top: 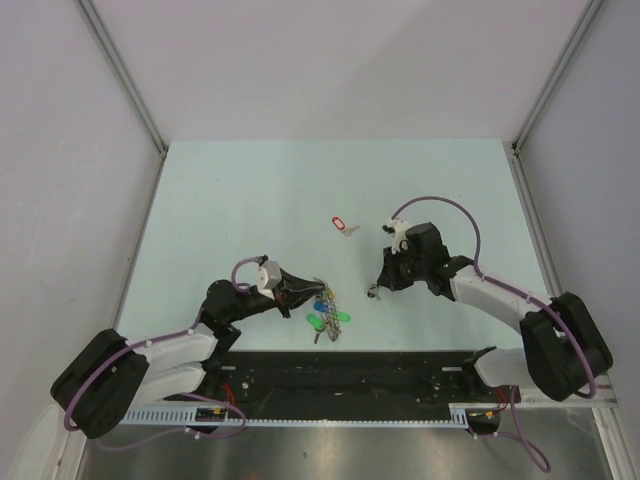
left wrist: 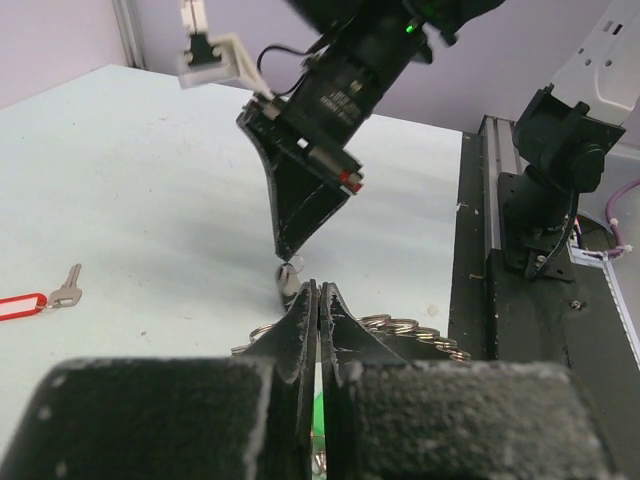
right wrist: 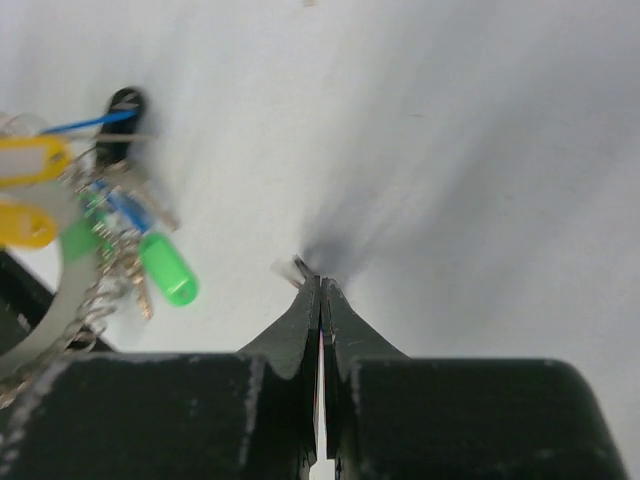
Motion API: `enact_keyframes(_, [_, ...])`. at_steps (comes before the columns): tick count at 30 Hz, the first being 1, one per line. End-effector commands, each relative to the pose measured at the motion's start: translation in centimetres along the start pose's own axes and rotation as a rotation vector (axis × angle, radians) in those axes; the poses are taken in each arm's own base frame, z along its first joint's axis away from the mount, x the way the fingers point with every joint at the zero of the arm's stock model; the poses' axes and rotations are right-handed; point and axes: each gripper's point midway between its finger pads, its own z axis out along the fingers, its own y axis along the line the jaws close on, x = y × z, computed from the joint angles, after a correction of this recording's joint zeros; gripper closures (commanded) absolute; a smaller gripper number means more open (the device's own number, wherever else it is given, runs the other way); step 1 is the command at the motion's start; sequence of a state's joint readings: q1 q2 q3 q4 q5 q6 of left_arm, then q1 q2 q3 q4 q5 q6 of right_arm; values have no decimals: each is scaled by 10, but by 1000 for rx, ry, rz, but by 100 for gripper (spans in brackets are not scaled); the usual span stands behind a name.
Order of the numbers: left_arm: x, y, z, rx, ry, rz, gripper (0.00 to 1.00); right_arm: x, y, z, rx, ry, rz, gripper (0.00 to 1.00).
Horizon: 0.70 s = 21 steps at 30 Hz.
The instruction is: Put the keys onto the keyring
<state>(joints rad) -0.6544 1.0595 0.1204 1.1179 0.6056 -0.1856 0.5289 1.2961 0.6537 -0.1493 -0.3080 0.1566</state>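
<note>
Setting: a robotics lab cell, not a home or a shop. My pale mint table [top: 250, 190] is boxed in by plain white panels [top: 330, 60] on the left, far and right sides, which meet at bare aluminium struts [top: 125, 80]. My left arm [top: 165, 352] and right arm [top: 490, 290] are bolted to a black mounting rail [top: 340, 375] along the near edge. Purple cables [top: 440, 198] loop in the open. A slotted white cable duct [top: 300, 412] runs just nearer than the rail.
</note>
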Motion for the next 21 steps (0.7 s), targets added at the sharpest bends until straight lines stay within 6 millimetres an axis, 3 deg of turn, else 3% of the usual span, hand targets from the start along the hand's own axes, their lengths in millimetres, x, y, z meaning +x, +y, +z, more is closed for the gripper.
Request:
enact_keyframes(1, [-23,-1,2,4,-85,41,100,-25,-29,14,22,-108,148,100])
enact_keyframes(6, [-24,-1,1,6,-89,42,100,-21,-70,27,126,-122,261,100])
enact_keyframes(8, [-24,-1,1,5,-89,44,100,-22,-78,24,168,-139,270,88])
enact_keyframes(9, [-24,-1,1,3,-89,44,100,-27,-78,18,178,-169,254,73])
enact_keyframes(10, [-23,0,1,1,-87,42,100,-35,-73,14,164,-204,233,68])
enact_keyframes(13, [-24,0,1,-1,-93,38,100,-59,-45,-7,113,-322,122,59])
enact_keyframes(16, [-23,-1,1,5,-94,33,99,-74,-1,-25,-11,-448,-12,55])
enact_keyframes(17, [-24,-1,1,4,-98,32,100,-75,12,-28,-65,-474,-47,54])
enact_keyframes(18, [-25,-1,1,6,-99,33,100,-72,40,-32,-195,-475,-111,53])
enact_keyframes(21, [-26,-1,1,6,-105,33,100,-65,82,-40,-370,-493,-258,49])
